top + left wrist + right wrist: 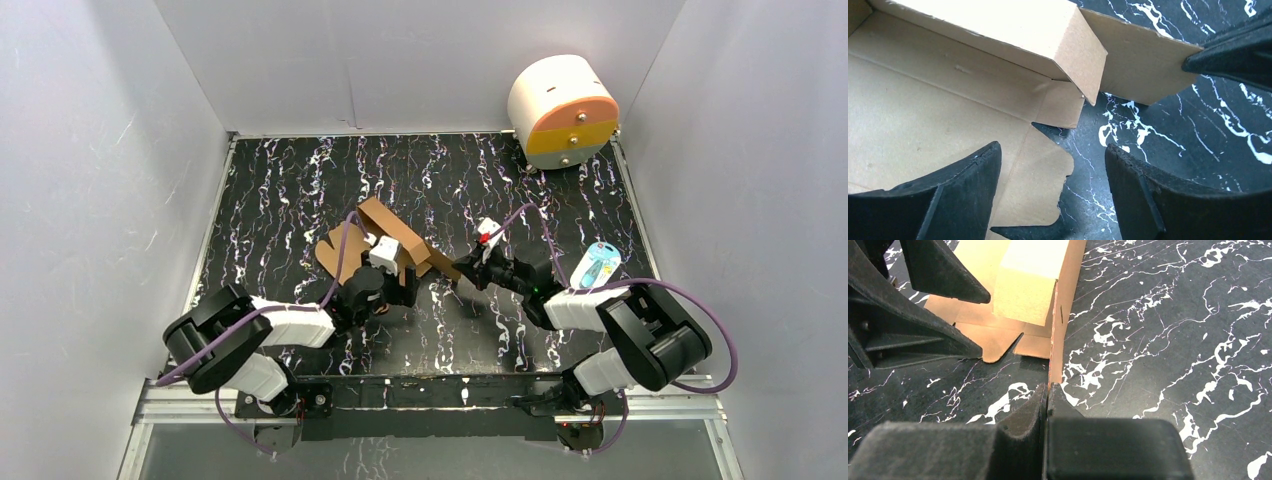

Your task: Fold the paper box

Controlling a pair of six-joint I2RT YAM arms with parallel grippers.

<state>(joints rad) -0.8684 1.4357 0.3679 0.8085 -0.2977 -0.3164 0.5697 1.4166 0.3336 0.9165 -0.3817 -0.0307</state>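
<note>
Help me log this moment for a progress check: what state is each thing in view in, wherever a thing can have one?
paper box: partly folded, one side wall raised, base flat on the table, end flap standing on edge.
left pincer: open, holding nothing, one finger over the box base, the other over bare table.
right pincer: shut on the edge of the box's end flap.
white cylinder: at the far right corner, apart from both arms.

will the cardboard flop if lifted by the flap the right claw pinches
Probably light: the paper box is thin sheet. Likely sags at its creases below the right claw, since one wall already stands folded.
</note>
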